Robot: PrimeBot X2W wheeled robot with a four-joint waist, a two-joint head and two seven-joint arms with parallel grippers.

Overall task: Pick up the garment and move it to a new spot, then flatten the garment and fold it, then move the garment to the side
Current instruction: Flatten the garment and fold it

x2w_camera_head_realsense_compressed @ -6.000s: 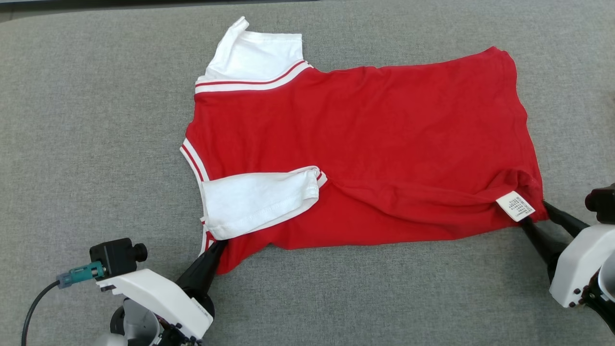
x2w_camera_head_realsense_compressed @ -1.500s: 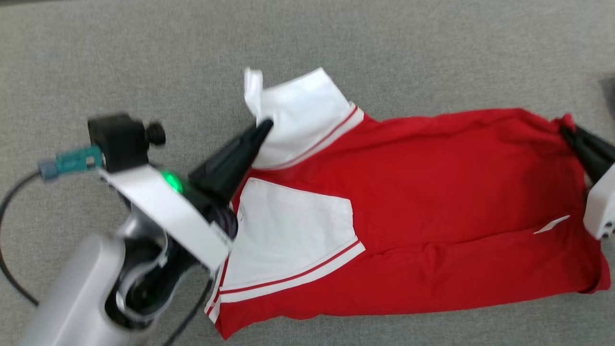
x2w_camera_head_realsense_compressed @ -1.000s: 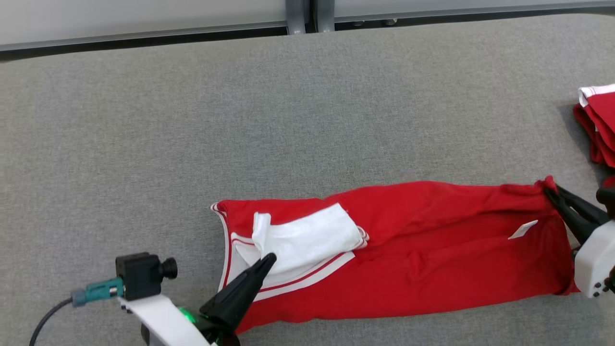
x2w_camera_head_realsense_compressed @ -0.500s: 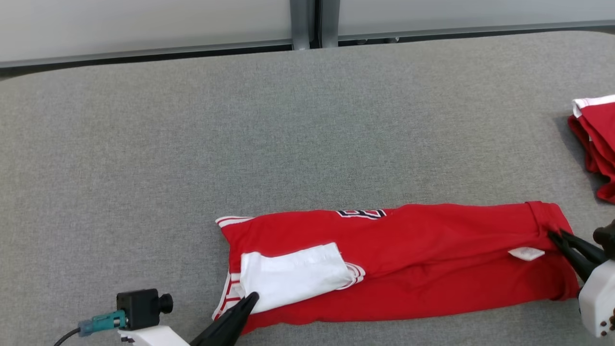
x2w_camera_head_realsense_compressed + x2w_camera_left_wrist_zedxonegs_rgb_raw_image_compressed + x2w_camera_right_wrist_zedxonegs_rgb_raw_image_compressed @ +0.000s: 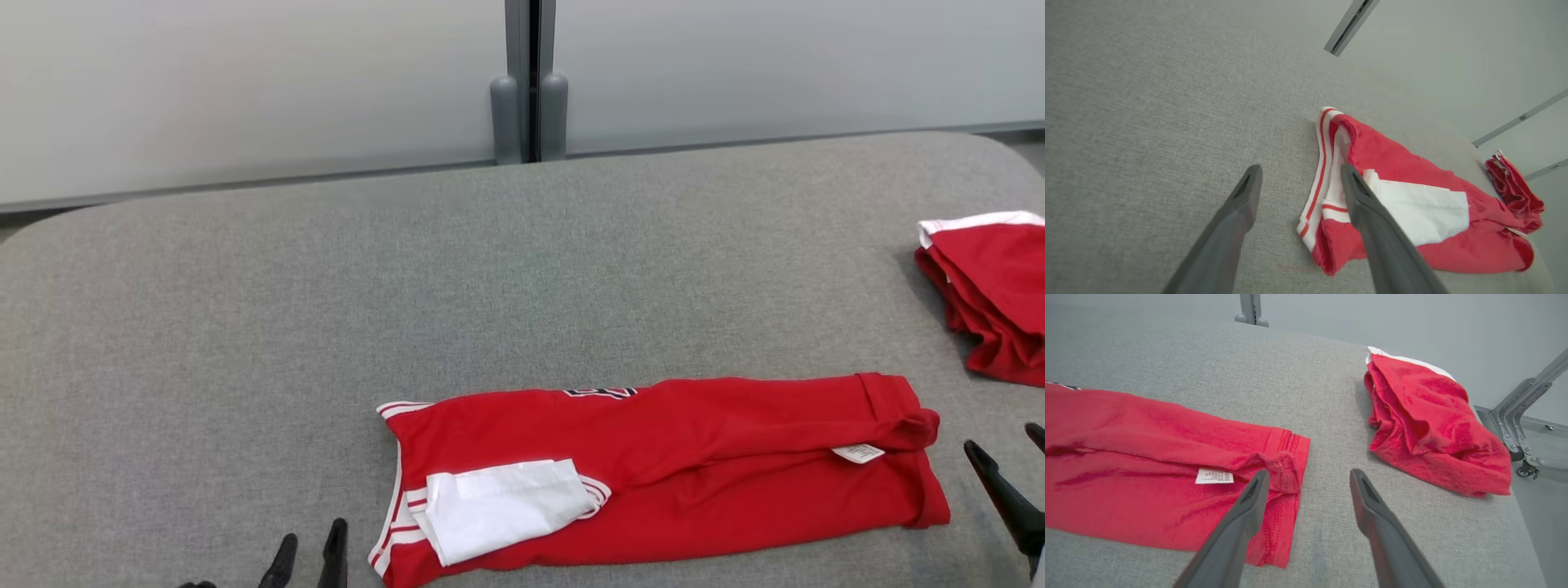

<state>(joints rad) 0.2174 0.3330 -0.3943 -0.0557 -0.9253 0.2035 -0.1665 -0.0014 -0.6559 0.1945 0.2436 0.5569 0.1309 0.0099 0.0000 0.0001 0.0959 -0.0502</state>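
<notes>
1. The red short-sleeved shirt with white sleeves and striped trim (image 5: pixel 694 457) is lying on the grey fabric-covered bench (image 5: pixel 326 310), in the part nearest the robot, doubled lengthwise into a long narrow band.
2. Its long axis is running left to right across the head view, with the neck end toward the robot's left and the hem end toward its right.
3. The left end effector (image 5: pixel 310 539) is sitting just beside the neck end, on its outer side, with its fingers standing apart and gripping nothing. In the left wrist view one finger is overlapping the striped neck edge, though contact cannot be told.
4. The right end effector (image 5: pixel 1002 438) is sitting just past the hem end, its fingers likewise spread and empty, so each arm is nearer its own end of the band.
5. Judging by this layout, the coming fold is calling for one end to be carried along that axis onto the other.
6. One white sleeve (image 5: pixel 506 502) is lying flat across the near left part. A white care label (image 5: pixel 857 452) is showing near the hem, where the corner is bunching slightly.
7. A crumpled second red garment (image 5: pixel 992 302) is lying well apart at the bench's right end.
</notes>
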